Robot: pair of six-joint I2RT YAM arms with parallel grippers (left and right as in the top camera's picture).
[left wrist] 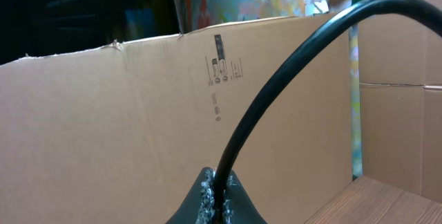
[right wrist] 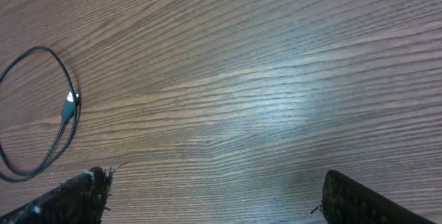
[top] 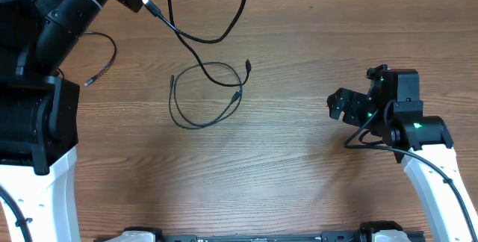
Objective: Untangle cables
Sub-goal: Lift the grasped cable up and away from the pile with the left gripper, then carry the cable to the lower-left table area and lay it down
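Three thin black cables [top: 237, 97] spread across the far half of the table [top: 299, 190]. One forms a flat oval loop near the middle, stretched left to right. The left gripper [top: 146, 4], clamped tight, holds a second cable [left wrist: 243, 133] sweeping right and away. A short third cable [top: 89, 82] curls beside the left arm. The right gripper [top: 337, 107] gapes wide, empty.

Overhead, the light is bright, even and soft: the cable loop [top: 236, 97] gives almost no shadow on the tabletop [top: 299, 160], and the wood grain is sharp. In the right wrist view a pale glare lies on the wood right of the loop, and the right end effector [right wrist: 214, 193] is dark and blurred. In the left wrist view the cardboard wall [left wrist: 103, 134] is evenly lit, the background is partly dark, and the black cord [left wrist: 276, 92] carries a thin sheen.
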